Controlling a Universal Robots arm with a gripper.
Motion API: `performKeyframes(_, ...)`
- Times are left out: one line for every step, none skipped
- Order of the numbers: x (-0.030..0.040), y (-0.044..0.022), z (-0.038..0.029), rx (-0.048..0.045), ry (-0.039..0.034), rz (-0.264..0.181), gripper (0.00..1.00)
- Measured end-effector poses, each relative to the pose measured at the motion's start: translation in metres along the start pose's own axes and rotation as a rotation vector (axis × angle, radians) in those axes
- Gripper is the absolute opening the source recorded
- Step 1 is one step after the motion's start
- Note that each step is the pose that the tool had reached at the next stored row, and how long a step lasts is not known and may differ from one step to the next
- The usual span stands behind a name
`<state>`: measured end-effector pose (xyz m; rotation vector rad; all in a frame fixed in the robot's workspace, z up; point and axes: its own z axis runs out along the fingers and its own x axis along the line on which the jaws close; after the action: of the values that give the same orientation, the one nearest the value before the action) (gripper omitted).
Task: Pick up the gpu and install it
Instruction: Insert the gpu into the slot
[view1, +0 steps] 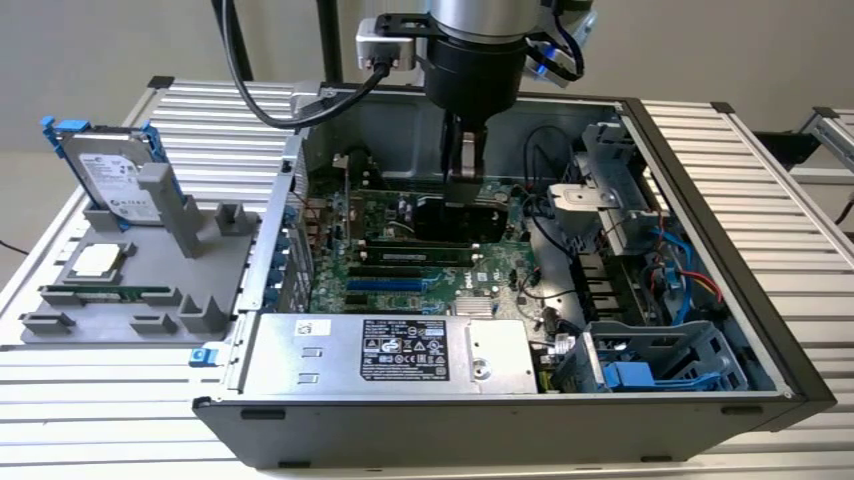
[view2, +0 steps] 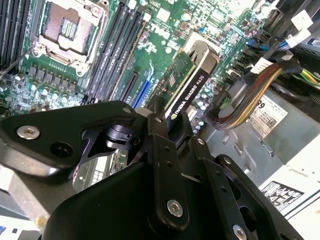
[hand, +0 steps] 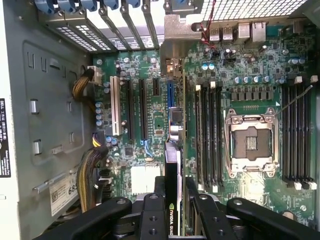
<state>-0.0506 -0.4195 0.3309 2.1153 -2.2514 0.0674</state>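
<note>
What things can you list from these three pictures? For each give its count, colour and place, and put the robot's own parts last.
gpu: one, green board with black cooler, held edge-on over the motherboard.
Motherboard: one, green, on the case floor.
Computer case: one, grey, open on the table.
Power supply: one, silver, along the case's near wall.
Hard drive: one, silver with blue frame, upright on the grey holder at the exterior view's left.
Gripper: one, black, jaws shut on the gpu.

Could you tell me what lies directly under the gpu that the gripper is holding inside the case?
The gripper grips the gpu edge-on over the motherboard, above its expansion slots. The slot right beneath the card is covered by the card itself.
</note>
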Motion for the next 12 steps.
performKeyframes(0.0000, 0.0000, 0.0005, 0.0000, 0.0000, 0.000, 0.00)
performKeyframes(-0.0001, 0.0000, 0.0009, 0.0000, 0.0000, 0.000, 0.00)
performKeyframes(-0.0001, 0.0000, 0.0013, 0.0000, 0.0000, 0.000, 0.00)
performKeyframes(-0.0001, 0.0000, 0.0015, 0.0000, 0.0001, 0.000, 0.00)
performKeyframes(-0.0001, 0.0000, 0.0017, 0.0000, 0.0001, 0.000, 0.00)
performKeyframes(-0.0001, 0.0000, 0.0019, 0.0000, 0.0000, 0.000, 0.00)
performKeyframes(-0.0001, 0.0000, 0.0019, 0.0000, 0.0000, 0.000, 0.00)
performKeyframes(-0.0001, 0.0000, 0.0019, 0.0000, 0.0000, 0.000, 0.00)
performKeyframes(-0.0001, 0.0000, 0.0020, 0.0000, 0.0000, 0.000, 0.00)
performKeyframes(-0.0002, 0.0000, 0.0024, 0.0001, -0.0003, 0.000, 0.00)
performKeyframes(-0.0002, 0.0000, 0.0029, 0.0002, -0.0004, 0.000, 0.00)
performKeyframes(-0.0002, 0.0000, 0.0031, -0.0001, 0.0002, 0.000, 0.00)
